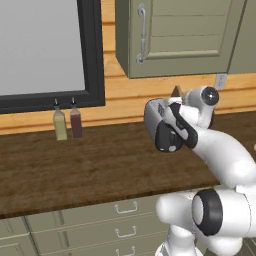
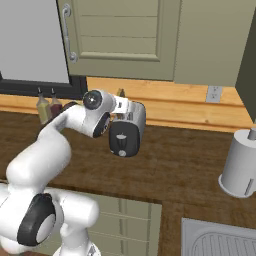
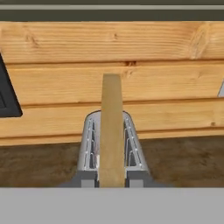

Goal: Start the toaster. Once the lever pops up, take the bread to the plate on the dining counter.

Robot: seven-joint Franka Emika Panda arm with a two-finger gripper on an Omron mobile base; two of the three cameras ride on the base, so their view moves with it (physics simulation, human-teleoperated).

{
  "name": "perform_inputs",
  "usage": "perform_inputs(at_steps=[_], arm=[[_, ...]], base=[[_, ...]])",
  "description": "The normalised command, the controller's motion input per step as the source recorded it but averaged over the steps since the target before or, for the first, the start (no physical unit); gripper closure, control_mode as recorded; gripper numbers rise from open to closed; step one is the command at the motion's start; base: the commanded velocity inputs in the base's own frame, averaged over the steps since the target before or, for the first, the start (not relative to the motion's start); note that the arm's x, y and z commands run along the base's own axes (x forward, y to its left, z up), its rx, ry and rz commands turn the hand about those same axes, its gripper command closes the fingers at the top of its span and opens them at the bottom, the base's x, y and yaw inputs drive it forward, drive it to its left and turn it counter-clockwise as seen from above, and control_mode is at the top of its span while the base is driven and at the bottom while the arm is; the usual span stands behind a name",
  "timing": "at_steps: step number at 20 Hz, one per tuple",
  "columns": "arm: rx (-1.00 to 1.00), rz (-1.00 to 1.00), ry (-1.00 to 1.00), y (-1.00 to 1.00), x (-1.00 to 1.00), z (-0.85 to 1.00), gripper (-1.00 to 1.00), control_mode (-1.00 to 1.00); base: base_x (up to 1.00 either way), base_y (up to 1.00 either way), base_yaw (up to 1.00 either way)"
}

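A silver toaster (image 3: pixel 89 153) with a dark front (image 2: pixel 124 139) stands on the wood-topped counter by the plank wall. A tan slice of bread (image 3: pixel 112 127) is held edge-on, out of its slot, its tip poking above the toaster (image 1: pixel 176 91) (image 2: pixel 120 92). My gripper (image 3: pixel 112 179) is level with the toaster's top. Its dark fingertips (image 3: pixel 89 178) press on both faces of the bread, so it is shut on the slice. The bent arm hides part of the toaster (image 1: pixel 159 125). The plate and the dining counter are out of view.
Two bottles (image 1: pixel 60 125) (image 1: pixel 76 122) stand under the dark-framed window at the back left. A grey canister (image 2: pixel 241 165) and a sink (image 2: pixel 220 240) lie to the right. Wall cabinets (image 2: pixel 120 35) hang above. Drawers (image 1: pixel 125 207) front the counter.
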Motion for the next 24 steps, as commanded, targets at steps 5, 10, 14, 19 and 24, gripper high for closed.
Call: perform_inputs(at_steps=[5, 10, 14, 19, 24], arm=[[-0.02, -0.02, 0.21, 0.02, -0.84, 0.36, 1.0, -1.0], [0.0, 0.0, 0.08, 0.19, -0.96, 0.03, 1.0, -1.0], [0.0, 0.0, 0.02, 0.44, -0.75, 0.0, 1.0, -1.0], [0.0, 0.0, 0.0, 0.41, -0.71, 0.0, 1.0, -1.0], [0.0, 0.0, 0.04, 0.01, -0.6, 0.0, 1.0, -1.0]], base=[[0.0, 0.0, 0.0], [0.0, 0.0, 0.0], [0.0, 0.0, 0.0], [0.0, 0.0, 0.0], [0.0, 0.0, 0.0]])
